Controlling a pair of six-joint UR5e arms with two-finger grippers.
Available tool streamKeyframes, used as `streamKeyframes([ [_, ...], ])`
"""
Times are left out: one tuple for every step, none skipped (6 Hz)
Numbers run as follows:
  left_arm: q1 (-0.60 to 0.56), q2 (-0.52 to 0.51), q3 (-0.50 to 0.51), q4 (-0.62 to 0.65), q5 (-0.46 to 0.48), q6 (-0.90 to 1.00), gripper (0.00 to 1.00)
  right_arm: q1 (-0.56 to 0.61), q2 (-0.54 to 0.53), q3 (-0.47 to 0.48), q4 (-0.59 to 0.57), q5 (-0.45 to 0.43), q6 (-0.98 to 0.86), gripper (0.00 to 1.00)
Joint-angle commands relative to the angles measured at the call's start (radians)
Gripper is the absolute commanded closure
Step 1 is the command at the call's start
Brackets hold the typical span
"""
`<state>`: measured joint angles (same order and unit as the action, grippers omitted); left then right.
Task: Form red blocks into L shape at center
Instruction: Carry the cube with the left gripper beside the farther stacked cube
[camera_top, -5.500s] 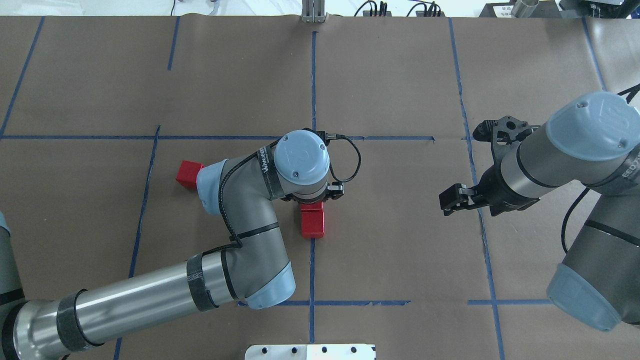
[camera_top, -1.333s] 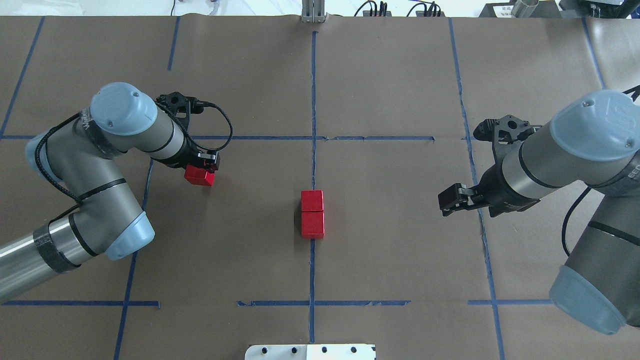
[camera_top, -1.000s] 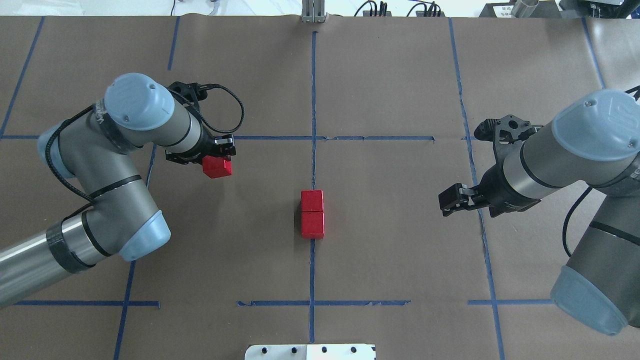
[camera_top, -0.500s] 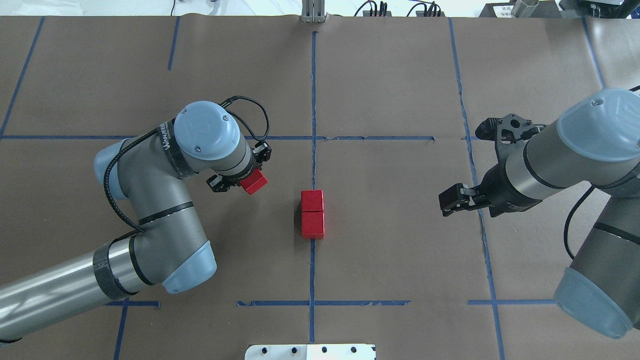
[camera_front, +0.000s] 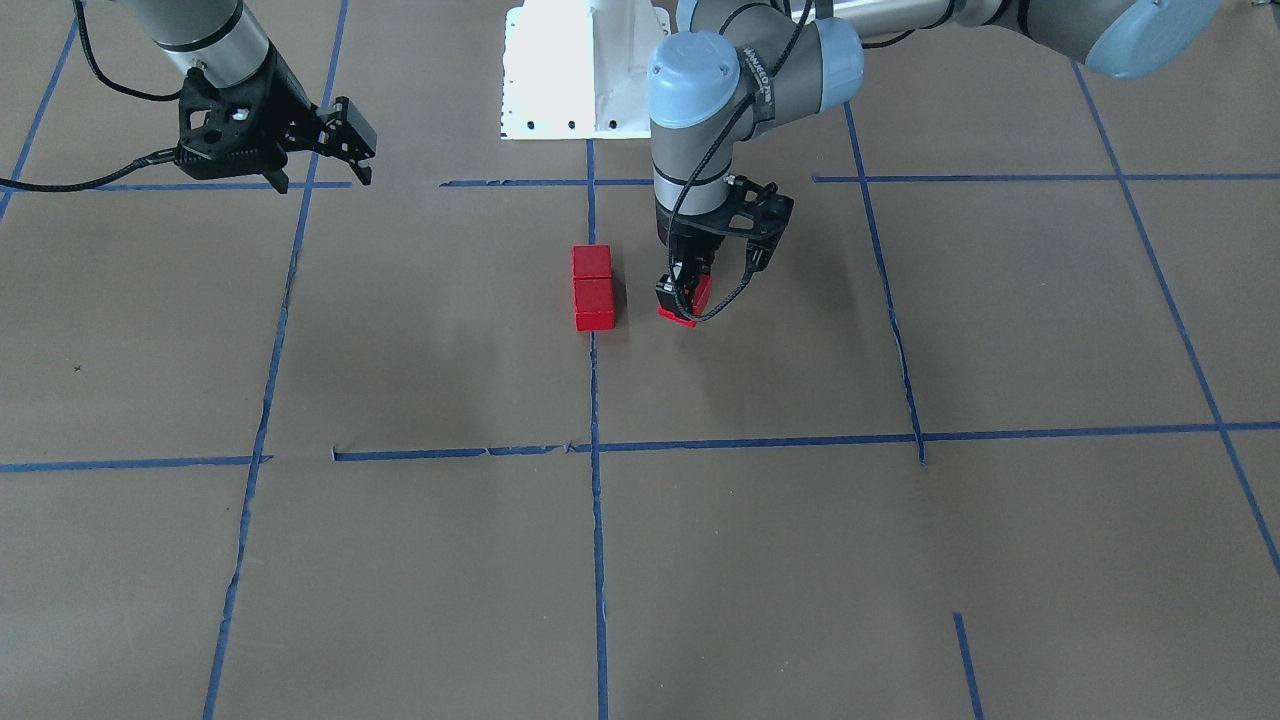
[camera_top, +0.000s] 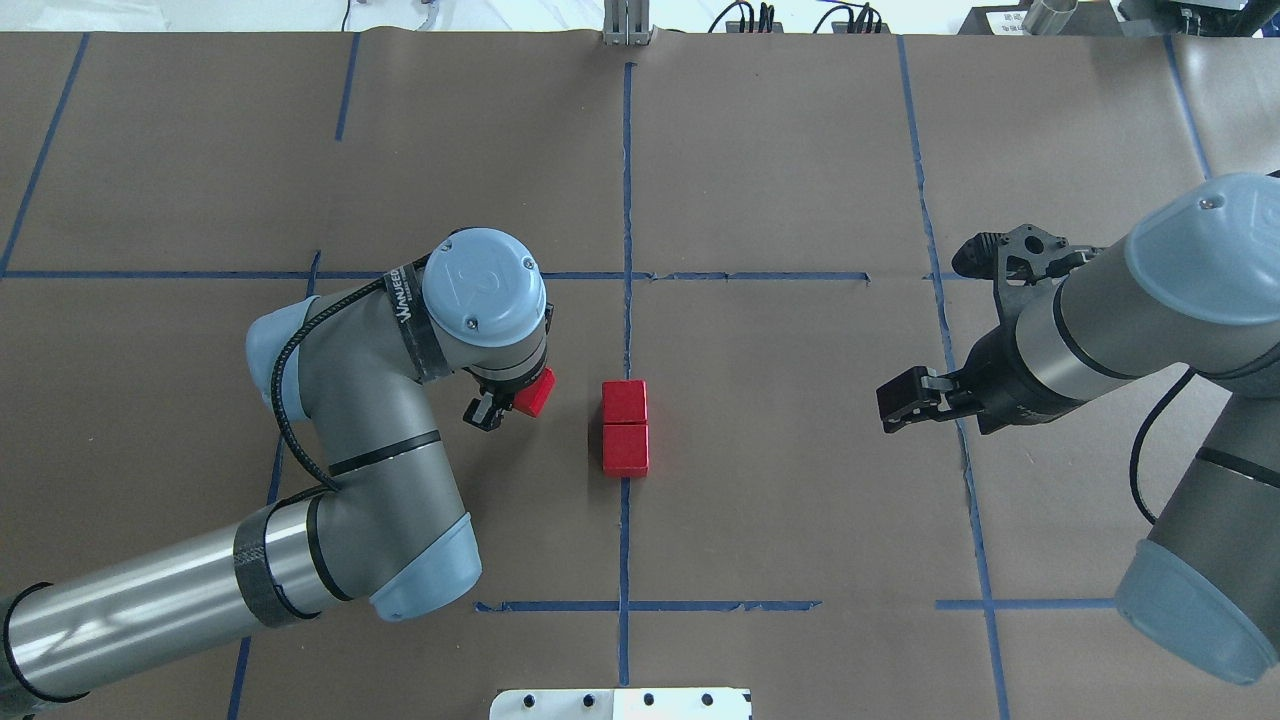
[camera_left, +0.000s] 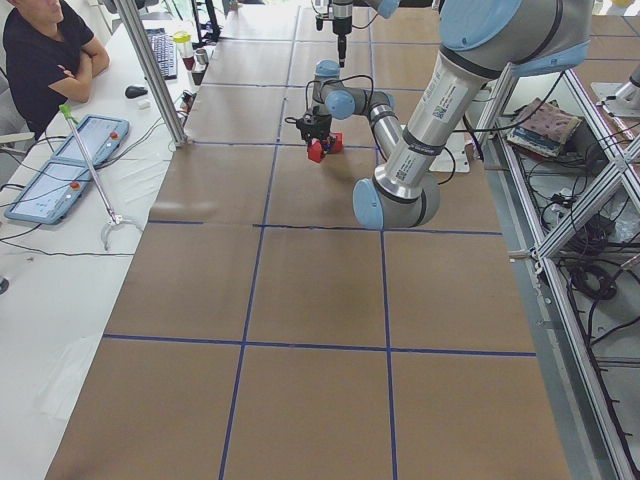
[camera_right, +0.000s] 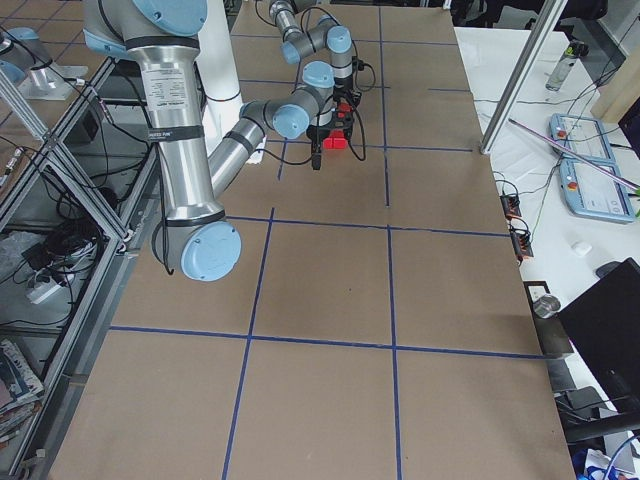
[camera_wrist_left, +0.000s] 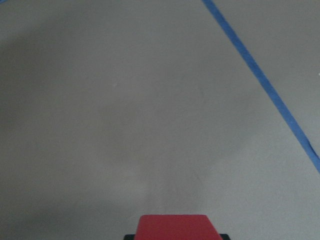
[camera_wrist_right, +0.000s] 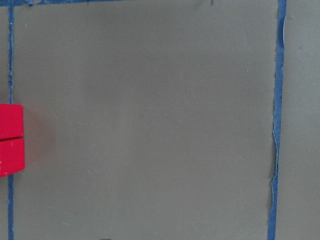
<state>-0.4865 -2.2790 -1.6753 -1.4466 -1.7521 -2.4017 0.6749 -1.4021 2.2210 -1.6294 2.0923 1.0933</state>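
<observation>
Two red blocks (camera_top: 625, 402) (camera_top: 626, 450) lie touching in a short column on the blue tape line at the center (camera_top: 680, 400); the same pair shows in the front view (camera_front: 593, 285) and at the left edge of the right wrist view (camera_wrist_right: 10, 140). My left gripper (camera_top: 512, 402) is shut on the third red block (camera_top: 535, 391), just left of the pair with a small gap and low over the paper. That block fills the bottom edge of the left wrist view (camera_wrist_left: 173, 227). My right gripper (camera_top: 898, 400) hangs open and empty far to the right.
A white base plate (camera_top: 620, 703) sits at the near table edge. Blue tape lines grid the brown paper. In the exterior left view a person (camera_left: 45, 50) sits at a side table with control tablets (camera_left: 60, 170). Cables and metal fittings line the far edge.
My left arm left the second block at the center, picked up the third block at the left and has carried it right, close to the pair. The right arm stayed put.
</observation>
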Motion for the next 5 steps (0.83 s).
streamKeyframes([
  [0.02,-0.005,0.005,-0.006,-0.003,-0.17,1.0,0.0,0.0,0.008,-0.001,0.0,0.0,0.0],
  [0.014,-0.008,0.008,-0.027,-0.004,-0.241,1.0,0.0,0.0,0.009,0.0,0.0,0.0,0.0],
  [0.016,-0.013,0.008,-0.028,-0.006,-0.348,1.0,0.0,0.0,0.009,-0.001,0.002,0.0,0.0],
  [0.017,-0.016,0.02,-0.028,-0.01,-0.372,1.0,-0.001,0.0,0.008,-0.001,0.0,0.0,0.0],
  [0.019,-0.028,0.061,-0.028,-0.009,-0.399,1.0,-0.002,0.0,0.008,-0.001,0.0,0.0,0.0],
])
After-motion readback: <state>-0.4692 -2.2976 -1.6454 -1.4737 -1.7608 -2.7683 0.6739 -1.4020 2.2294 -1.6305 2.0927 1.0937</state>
